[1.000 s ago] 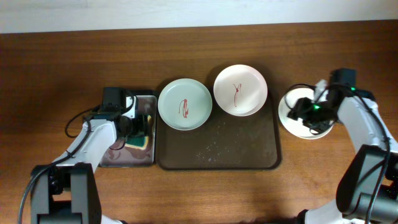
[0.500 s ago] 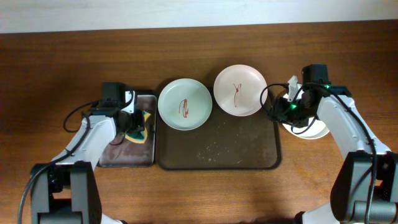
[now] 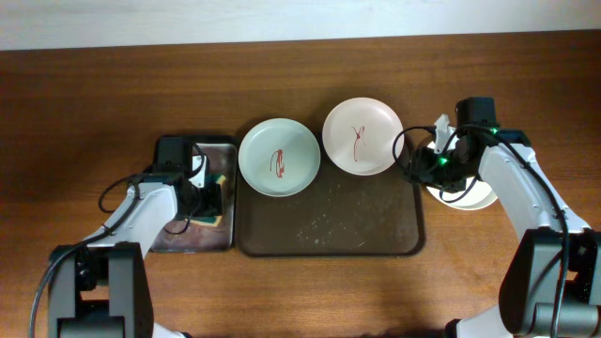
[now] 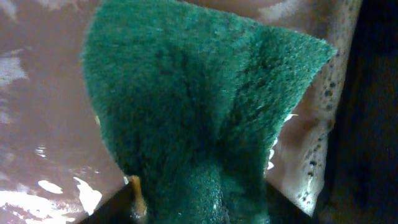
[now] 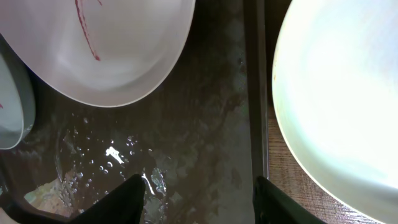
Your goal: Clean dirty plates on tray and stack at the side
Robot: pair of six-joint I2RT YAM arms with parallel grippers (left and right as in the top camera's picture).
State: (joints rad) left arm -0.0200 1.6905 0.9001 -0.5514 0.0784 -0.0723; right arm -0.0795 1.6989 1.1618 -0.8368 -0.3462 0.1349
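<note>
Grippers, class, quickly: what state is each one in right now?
Left gripper: jaws closed on the green scouring sponge.
Right gripper: jaws open, holding nothing.

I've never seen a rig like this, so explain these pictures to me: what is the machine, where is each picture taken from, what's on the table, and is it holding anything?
It is two robot arms at a wooden table, each ending in a two-finger gripper. One picture looks down from above; the other two come from cameras on the wrists. A brown tray carries a pale green plate and a white plate, both with red squiggles. A third plate, plain, sits right of the tray. The left gripper, over a small black tray, appears to pinch a green sponge. The right gripper is open and empty above the brown tray's right edge.
</note>
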